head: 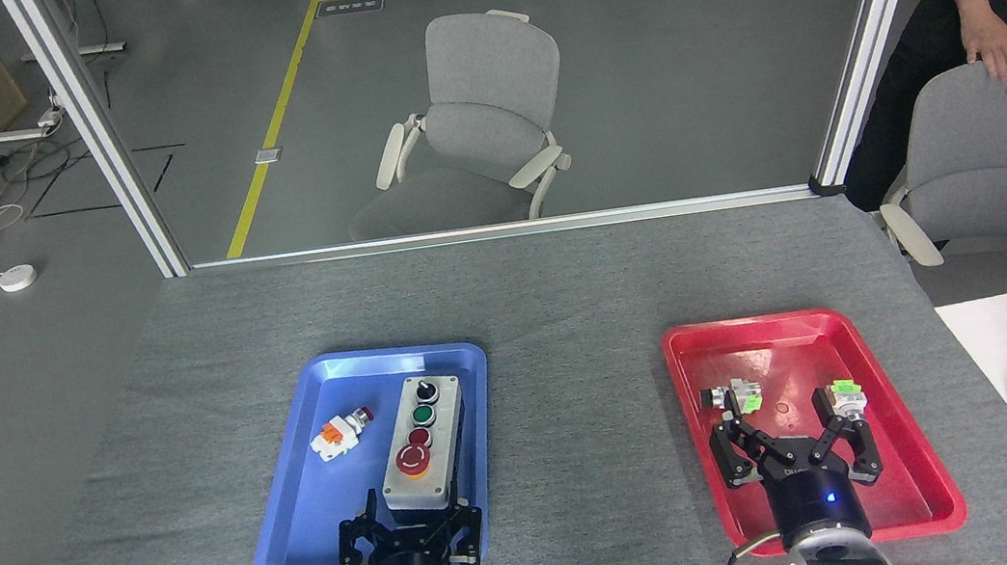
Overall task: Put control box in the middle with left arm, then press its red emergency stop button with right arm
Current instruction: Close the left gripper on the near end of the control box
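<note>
The control box [422,442] is straddled at its near end by the open left hand [410,531] inside the blue tray [303,532], while the right hand [792,439] is held spread apart.

From my remote seat, the tabletop [563,294] looks like matt, speckled grey felt. The blue tray [303,532] and red tray [916,461] are glossy plastic (the red one throws glare). The control box [426,472] has a smooth light-grey casing.
</note>
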You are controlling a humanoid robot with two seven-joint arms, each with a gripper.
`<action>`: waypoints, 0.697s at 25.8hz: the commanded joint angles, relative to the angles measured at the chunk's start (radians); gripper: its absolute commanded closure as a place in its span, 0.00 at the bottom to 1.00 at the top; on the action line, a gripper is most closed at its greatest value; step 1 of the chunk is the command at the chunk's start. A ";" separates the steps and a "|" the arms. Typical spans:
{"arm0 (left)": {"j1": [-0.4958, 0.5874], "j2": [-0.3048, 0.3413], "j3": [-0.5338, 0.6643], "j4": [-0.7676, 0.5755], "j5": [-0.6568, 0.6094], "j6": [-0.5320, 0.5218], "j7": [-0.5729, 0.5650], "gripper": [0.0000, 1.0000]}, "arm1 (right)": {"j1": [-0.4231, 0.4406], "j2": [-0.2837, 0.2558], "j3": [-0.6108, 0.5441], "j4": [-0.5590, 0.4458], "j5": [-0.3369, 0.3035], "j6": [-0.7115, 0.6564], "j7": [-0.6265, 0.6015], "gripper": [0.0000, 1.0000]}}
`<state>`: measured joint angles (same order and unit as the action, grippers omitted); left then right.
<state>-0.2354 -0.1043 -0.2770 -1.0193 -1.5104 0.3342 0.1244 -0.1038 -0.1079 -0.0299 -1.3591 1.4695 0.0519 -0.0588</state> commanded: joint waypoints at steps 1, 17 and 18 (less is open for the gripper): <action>-0.030 0.002 0.001 0.039 0.004 0.000 0.003 0.01 | 0.001 -0.006 -0.001 0.002 -0.001 -0.003 -0.003 0.02; -0.159 -0.003 -0.001 0.180 0.013 -0.021 0.000 0.29 | 0.001 -0.007 0.002 0.000 0.000 -0.003 -0.001 0.02; -0.157 -0.005 -0.002 0.183 0.016 -0.026 0.000 0.29 | 0.001 -0.007 0.004 -0.002 0.000 -0.004 -0.003 0.02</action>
<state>-0.3893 -0.1069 -0.2774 -0.8468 -1.4979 0.3222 0.1325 -0.1032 -0.1151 -0.0274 -1.3591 1.4690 0.0501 -0.0600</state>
